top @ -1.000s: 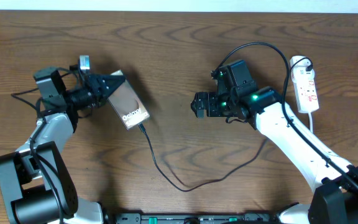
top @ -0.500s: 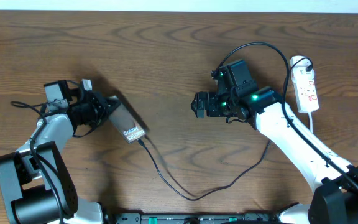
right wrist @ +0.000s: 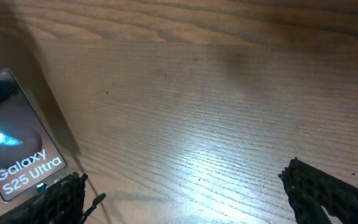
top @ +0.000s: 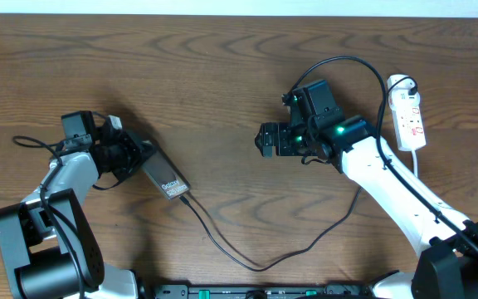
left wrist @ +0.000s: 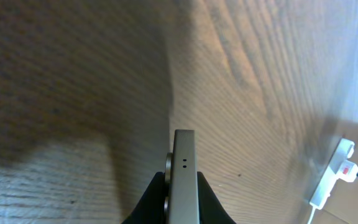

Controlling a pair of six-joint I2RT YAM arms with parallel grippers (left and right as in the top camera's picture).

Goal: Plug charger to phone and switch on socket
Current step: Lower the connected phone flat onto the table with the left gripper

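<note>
Grey glossy phone slab [top: 166,178] at eight o'clock, clamped edge-up in our left gripper [top: 142,159]. Tilting risks tugging the thin black charger cable [top: 222,247] loose. Right gripper [top: 265,139] gapes empty; white power-strip socket [top: 410,116] waits at three o'clock.

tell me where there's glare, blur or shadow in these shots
overhead: sharp and evenly lit, only soft shadows on the table. left wrist: the phone edge is crisp, the table behind it blurred and dark at upper left. right wrist: bright glare patch on the table, a bluish reflection on the phone, fingers dark at the bottom corners.
</note>
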